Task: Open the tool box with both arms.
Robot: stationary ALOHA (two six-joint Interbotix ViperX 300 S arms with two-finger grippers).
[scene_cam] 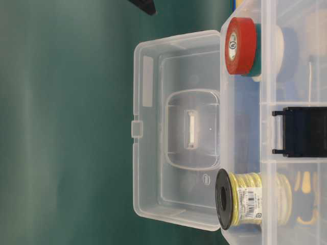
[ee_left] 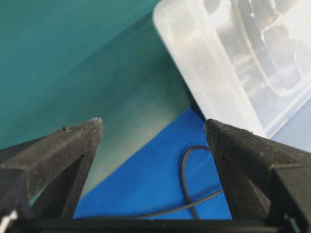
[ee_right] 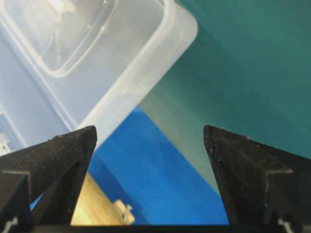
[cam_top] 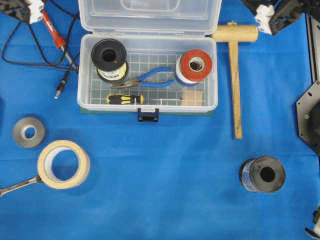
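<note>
The tool box (cam_top: 148, 75) stands at the far middle of the table (cam_top: 165, 175), on the blue cloth, and its clear lid (cam_top: 149, 15) is already thrown back. Inside I see a black spool (cam_top: 109, 54) at the left, a red tape roll (cam_top: 195, 64) at the right, blue pliers (cam_top: 147, 79) between them and a yellow-black screwdriver (cam_top: 126, 99) near the front wall. The dark latch (cam_top: 148, 116) hangs at the front edge. My left tool (ee_left: 153, 128) is spread wide and holds nothing; a lid corner is beyond it. My right tool (ee_right: 149, 131) is also wide apart and empty, above a wooden mallet (cam_top: 234, 65) lying just beside the box.
</note>
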